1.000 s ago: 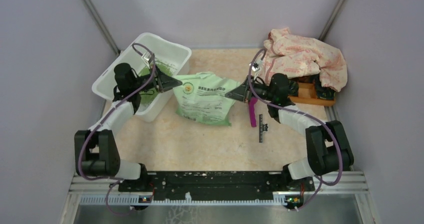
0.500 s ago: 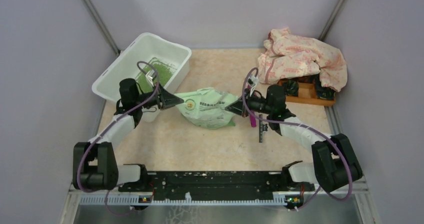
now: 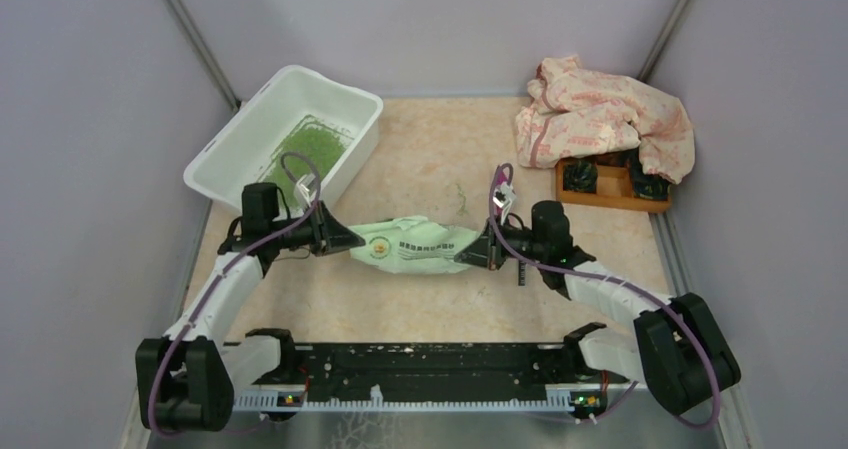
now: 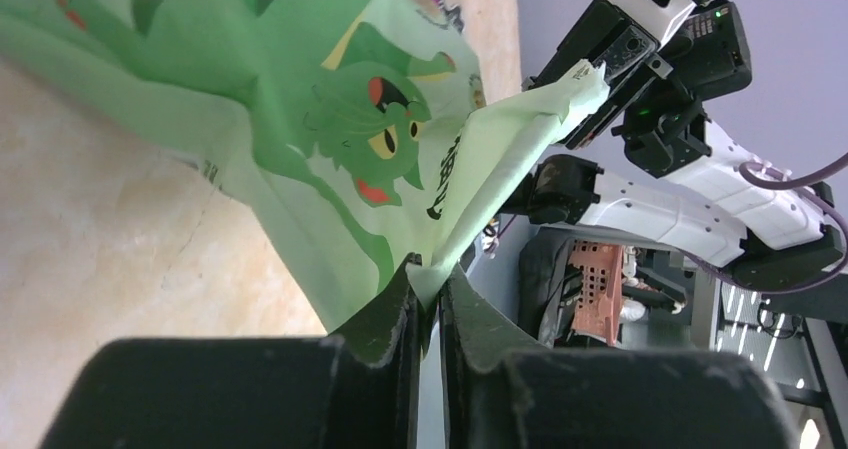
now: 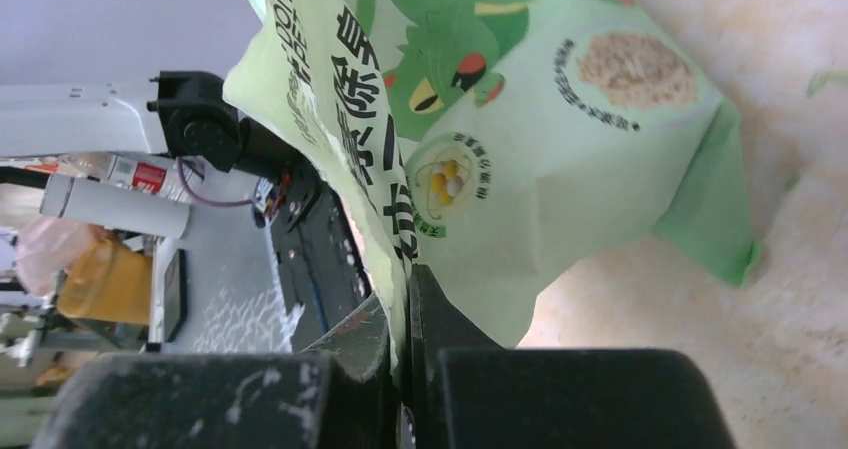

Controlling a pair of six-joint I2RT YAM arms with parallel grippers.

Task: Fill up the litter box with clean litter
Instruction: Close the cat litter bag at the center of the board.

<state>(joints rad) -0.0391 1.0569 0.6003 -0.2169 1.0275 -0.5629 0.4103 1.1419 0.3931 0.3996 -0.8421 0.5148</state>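
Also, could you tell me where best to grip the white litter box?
Probably the litter box by its flared rim on the long side facing the open table, from above: the thin lip suits a pinch, and the other side lies near the wall.

The litter box point(image 3: 250, 129) is smooth white plastic with a faint gloss; the clean litter point(image 3: 312, 147) in it looks grainy and matt. The bag point(image 3: 415, 247) is thin printed plastic film, creased. The bench point(image 3: 430, 149) is matt, mottled beige. Well right of the litter box, soft patterned cloth point(image 3: 600, 119) drapes an orange wooden tray point(image 3: 605, 194).
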